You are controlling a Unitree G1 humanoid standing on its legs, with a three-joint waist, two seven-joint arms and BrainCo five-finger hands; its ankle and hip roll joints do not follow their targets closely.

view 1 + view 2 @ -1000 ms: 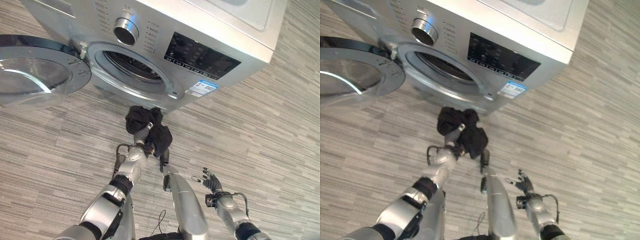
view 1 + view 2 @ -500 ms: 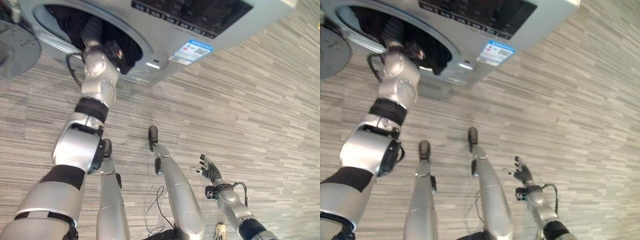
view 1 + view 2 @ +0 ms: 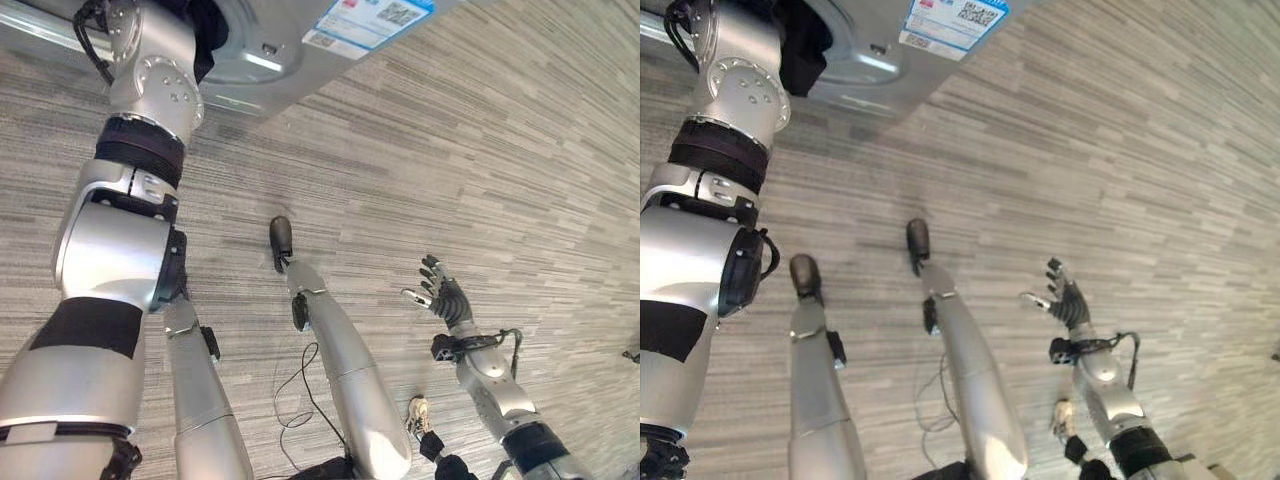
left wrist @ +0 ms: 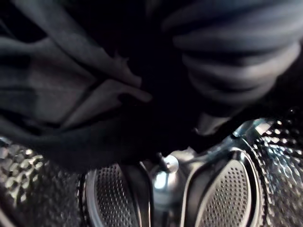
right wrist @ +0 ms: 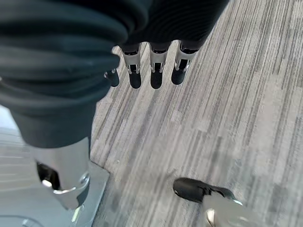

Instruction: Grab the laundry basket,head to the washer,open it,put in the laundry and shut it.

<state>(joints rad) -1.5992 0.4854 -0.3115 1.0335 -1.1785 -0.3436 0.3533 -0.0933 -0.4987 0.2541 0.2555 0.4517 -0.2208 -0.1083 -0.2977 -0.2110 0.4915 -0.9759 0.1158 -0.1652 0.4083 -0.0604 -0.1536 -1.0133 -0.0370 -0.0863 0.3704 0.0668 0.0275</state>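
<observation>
The silver washer (image 3: 262, 58) stands at the top left, and my left arm reaches up into its round opening. Dark laundry (image 3: 805, 40) bunches at the opening beside that arm. In the left wrist view my left hand (image 4: 227, 56) is inside the drum. The dark cloth (image 4: 71, 94) hangs before it, above the perforated steel drum wall (image 4: 227, 189). My right hand (image 3: 442, 296) hovers low over the floor at the right, well away from the washer. It is open and empty, with its fingers (image 5: 156, 71) straight.
Grey striped plank floor (image 3: 520, 150) spreads to the right of and in front of the washer. A blue and white sticker (image 3: 372, 14) marks the washer's front lower corner.
The camera has swung down and nearer the washer. My left arm has carried the dark laundry from in front of the washer up into the drum. The right hand stays open.
</observation>
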